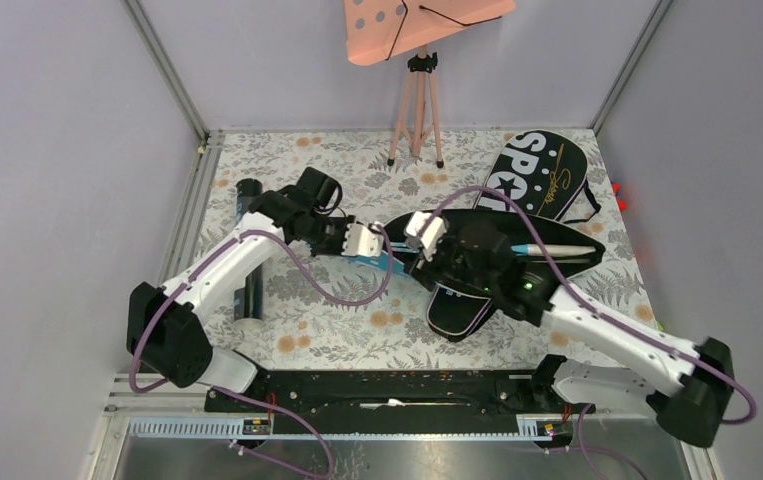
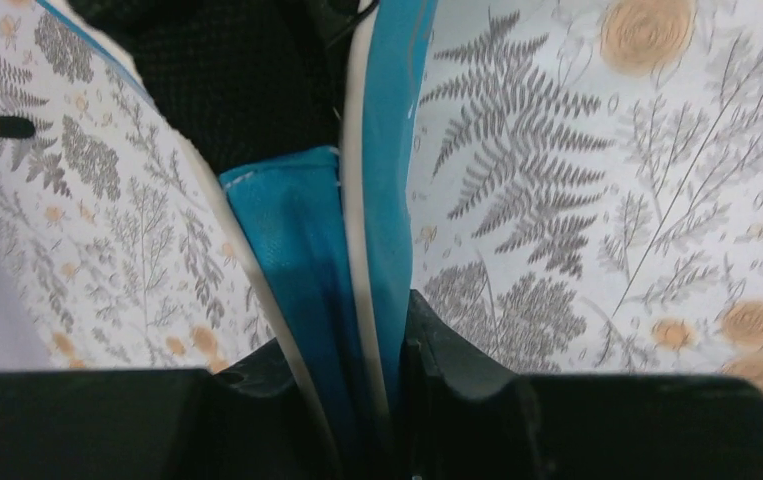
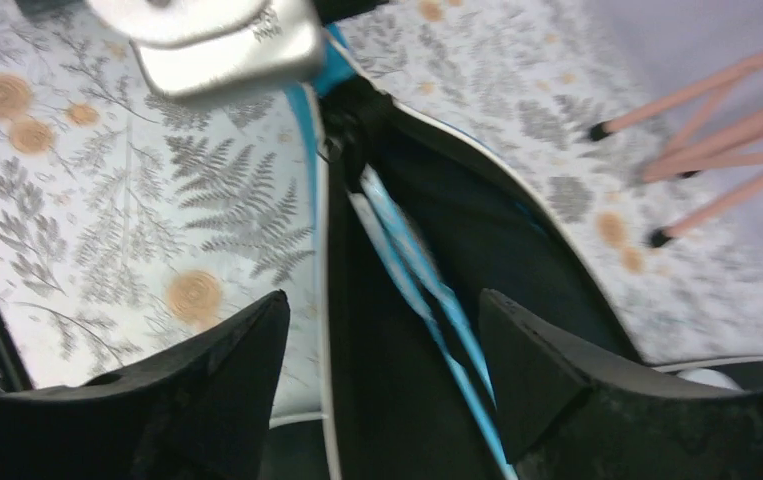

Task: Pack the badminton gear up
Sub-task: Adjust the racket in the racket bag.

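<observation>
centre frame on the worktop [image 1: 357,330], left jaws were pinched nearly closed on the blue rim [image 2: 297,230] of the black bag [image 1: 454,312], right jaws stood wide and empty over its mouth, so best bet was holding that rim taut while the racket handle [image 1: 557,250] already lay inside.

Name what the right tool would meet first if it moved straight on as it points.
Most likely the dark inside of the open bag, lying between its open fingers; depth is unclear.
</observation>
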